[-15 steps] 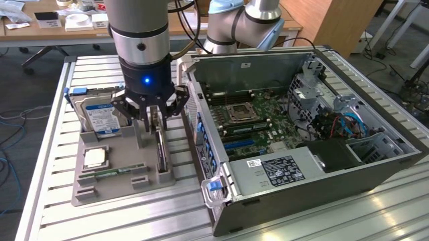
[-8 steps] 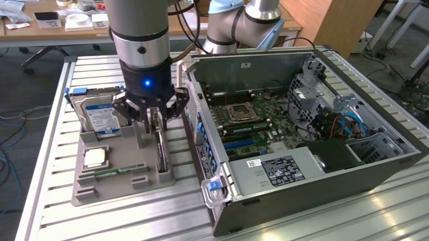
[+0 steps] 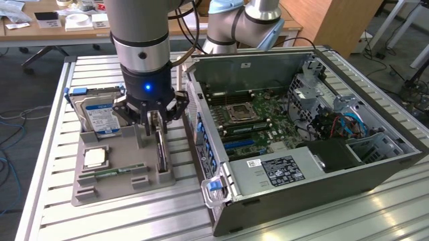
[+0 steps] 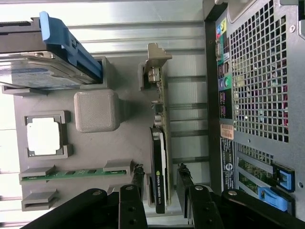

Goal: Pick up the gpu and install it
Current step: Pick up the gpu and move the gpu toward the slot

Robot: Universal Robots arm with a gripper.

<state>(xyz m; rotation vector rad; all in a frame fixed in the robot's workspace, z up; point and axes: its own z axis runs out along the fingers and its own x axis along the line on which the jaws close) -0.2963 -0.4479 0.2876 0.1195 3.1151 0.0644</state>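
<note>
Tool (image 4: 160,177), jaws wide, astride the upright gpu (image 4: 159,143)

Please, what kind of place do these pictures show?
Probably a robotics lab or workshop for computer assembly: a silver slatted metal table carries an opened grey desktop computer case and a grey plastic tray of parts, with wooden desks behind.

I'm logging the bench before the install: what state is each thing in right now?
gpu: on edge in the gray holder, not lifted.
gripper: open, straddling the gpu, not closed on it.
hard drive: standing in its holder slot.
processor chip: flat in its recess.
RAM stick: lying in its slot.
computer case: open side up, motherboard exposed.
</note>
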